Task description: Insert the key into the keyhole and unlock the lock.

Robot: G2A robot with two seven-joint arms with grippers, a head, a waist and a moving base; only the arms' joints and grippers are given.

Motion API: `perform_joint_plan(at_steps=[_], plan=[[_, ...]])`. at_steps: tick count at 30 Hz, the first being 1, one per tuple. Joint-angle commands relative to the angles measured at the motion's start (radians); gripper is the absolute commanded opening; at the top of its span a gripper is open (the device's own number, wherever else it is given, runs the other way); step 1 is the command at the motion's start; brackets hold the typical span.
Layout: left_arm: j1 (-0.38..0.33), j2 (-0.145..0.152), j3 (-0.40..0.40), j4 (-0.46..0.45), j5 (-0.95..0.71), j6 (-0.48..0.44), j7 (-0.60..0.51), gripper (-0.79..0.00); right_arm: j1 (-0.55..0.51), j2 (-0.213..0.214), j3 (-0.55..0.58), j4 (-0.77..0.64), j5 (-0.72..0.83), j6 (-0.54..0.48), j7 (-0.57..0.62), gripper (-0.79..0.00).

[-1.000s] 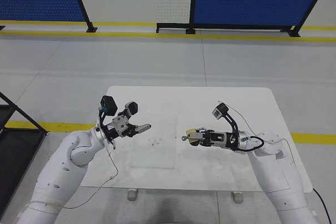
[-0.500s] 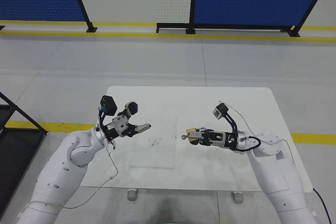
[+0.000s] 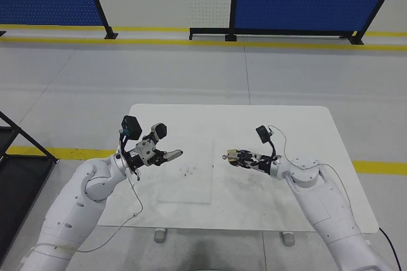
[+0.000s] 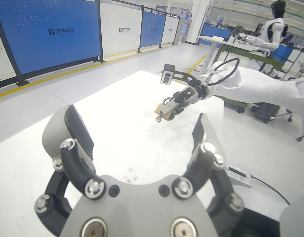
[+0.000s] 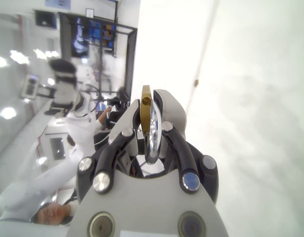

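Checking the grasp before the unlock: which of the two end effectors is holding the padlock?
The right end effector, shut on the brass padlock. The left end effector is open and holds nothing.

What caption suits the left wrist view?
Open left tool faces right tool gripping a brass padlock, key protruding.

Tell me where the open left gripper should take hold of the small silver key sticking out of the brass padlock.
Grip the small silver key by its head, the one part standing clear of the brass padlock clamped in the right gripper. I'd come from the side of the left gripper, along the key's axis: it points that way.
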Motion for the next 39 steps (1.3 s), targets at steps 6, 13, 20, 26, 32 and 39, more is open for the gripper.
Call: perform_joint_plan(at_steps=[6,13,20,26,32,39], plan=[[0.000,0.000,0.000,0.000,0.000,0.000,0.000,0.000,0.075,-0.019,-0.066,0.140,-0.050,0.066,-0.018,-0.785],[0.000,0.000,0.000,0.000,0.000,0.000,0.000,0.000,0.109,-0.031,-0.105,0.211,-0.086,0.097,-0.027,-0.785],[0.000,0.000,0.000,0.000,0.000,0.000,0.000,0.000,0.127,-0.038,-0.127,0.239,-0.114,0.103,-0.047,-0.785],[0.000,0.000,0.000,0.000,0.000,0.000,0.000,0.000,0.135,-0.040,-0.133,0.250,-0.134,0.109,-0.061,-0.785],[0.000,0.000,0.000,0.000,0.000,0.000,0.000,0.000,0.134,-0.037,-0.133,0.241,-0.158,0.117,-0.067,-0.551],[0.000,0.000,0.000,0.000,0.000,0.000,0.000,0.000,0.126,-0.028,-0.122,0.203,-0.197,0.116,-0.077,0.000]])
